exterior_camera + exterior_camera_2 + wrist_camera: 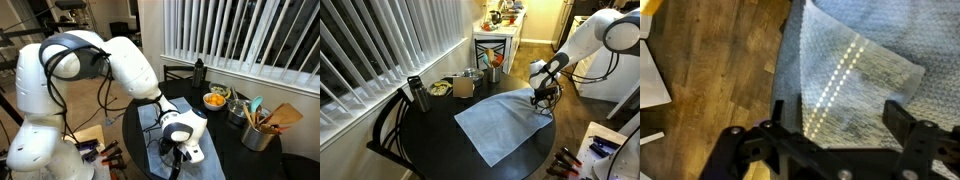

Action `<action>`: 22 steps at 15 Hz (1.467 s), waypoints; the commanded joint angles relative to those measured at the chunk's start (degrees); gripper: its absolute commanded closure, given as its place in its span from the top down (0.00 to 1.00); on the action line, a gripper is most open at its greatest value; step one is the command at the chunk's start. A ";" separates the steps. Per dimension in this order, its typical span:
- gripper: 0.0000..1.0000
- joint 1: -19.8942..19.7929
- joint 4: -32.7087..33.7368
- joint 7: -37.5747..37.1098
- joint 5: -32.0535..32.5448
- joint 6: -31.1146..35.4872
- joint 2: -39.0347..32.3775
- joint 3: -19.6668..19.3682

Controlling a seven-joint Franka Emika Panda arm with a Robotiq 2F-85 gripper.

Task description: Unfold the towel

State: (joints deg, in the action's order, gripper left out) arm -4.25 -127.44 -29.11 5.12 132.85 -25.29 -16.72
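The white seven-joint arm [130, 65] bends out from its base at 9 o'clock in an exterior view and bows down over the near rim of the round black surface [232, 152]. Its wrist is turned so the black claw [172, 152] points downward at the cloth. In an exterior view [590, 35] the arm comes in from 2 o'clock, and the claw [544, 100] hangs at the cloth's 3 o'clock edge, right by the rim of the surface [430, 135].

In the wrist view the claw [835, 120] is released. Its two dark fingers [776, 112] stand wide apart at 6 o'clock, and a flap of cloth lies in the gap between them, with nothing pinched.

The thin pale blue-grey towel [500, 122] lies spread across the half of the surface toward the arm and is mostly flat. In the wrist view the towel [870, 40] shows one corner doubled over on itself, beside wooden floor at 9 o'clock. The towel [152, 120] sits under the claw.

A small bowl holding orange pieces [214, 100] stands at the far side, well apart from the cloth. Near it is a metal cup [258, 135] holding wooden spatulas and a teal utensil. A dark upright bottle [199, 70] stands by the window blinds. The bowl [440, 88] and bottle [417, 93] sit at 10 o'clock.
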 commanded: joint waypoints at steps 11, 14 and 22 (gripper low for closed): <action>1.00 -0.88 -7.99 5.37 0.90 4.21 7.03 1.58; 1.00 -1.02 -7.74 6.58 0.00 6.02 6.02 2.63; 1.00 -1.76 -8.79 10.13 -2.50 8.65 6.17 4.09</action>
State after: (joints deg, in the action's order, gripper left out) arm -4.51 -134.08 -22.43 4.94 138.90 -20.50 -13.81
